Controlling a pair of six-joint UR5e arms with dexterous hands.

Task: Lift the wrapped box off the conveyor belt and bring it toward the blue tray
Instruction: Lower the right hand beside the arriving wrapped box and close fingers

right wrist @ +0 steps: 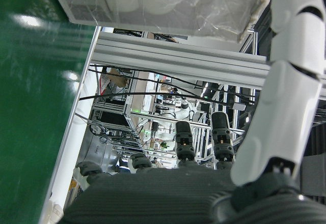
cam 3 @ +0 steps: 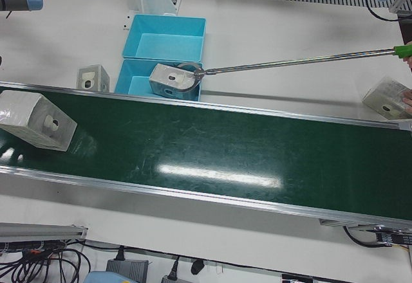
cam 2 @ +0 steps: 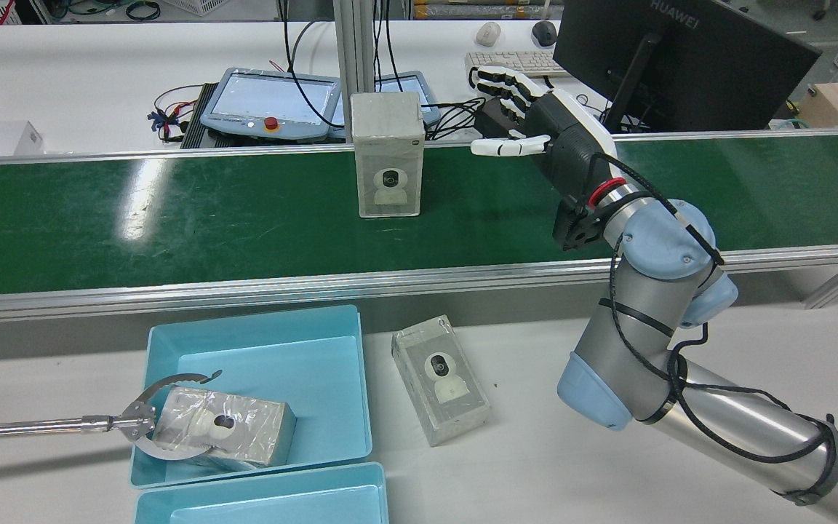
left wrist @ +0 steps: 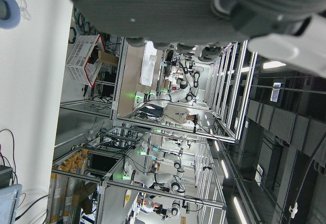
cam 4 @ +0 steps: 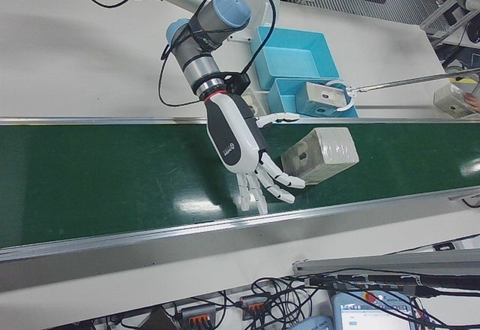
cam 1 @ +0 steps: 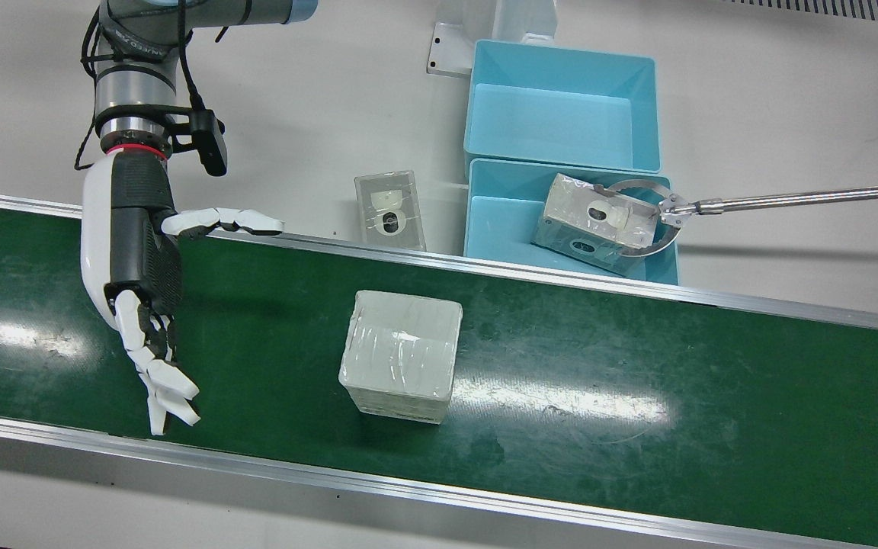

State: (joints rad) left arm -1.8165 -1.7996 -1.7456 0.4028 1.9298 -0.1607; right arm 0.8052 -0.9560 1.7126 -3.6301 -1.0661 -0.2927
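Observation:
The wrapped box (cam 1: 401, 354) stands upright on the green conveyor belt (cam 1: 637, 358), showing a camera picture in the rear view (cam 2: 388, 154). My right hand (cam 1: 138, 259) is open with its fingers spread. It hovers over the belt beside the box, a short gap away, palm toward it (cam 2: 557, 138). The right hand view shows the box (right wrist: 163, 5) just ahead of a finger. Two blue trays (cam 1: 500, 221) sit beyond the belt. My left hand shows only as a blurred palm edge (left wrist: 168, 5) in its own view.
A long metal grabber tool (cam 1: 789, 200) clasps another wrapped box (cam 1: 599, 225) inside the nearer blue tray. A third wrapped box (cam 1: 389, 210) lies on the white table beside the trays. A fourth box (cam 3: 386, 96) sits at the table's far edge.

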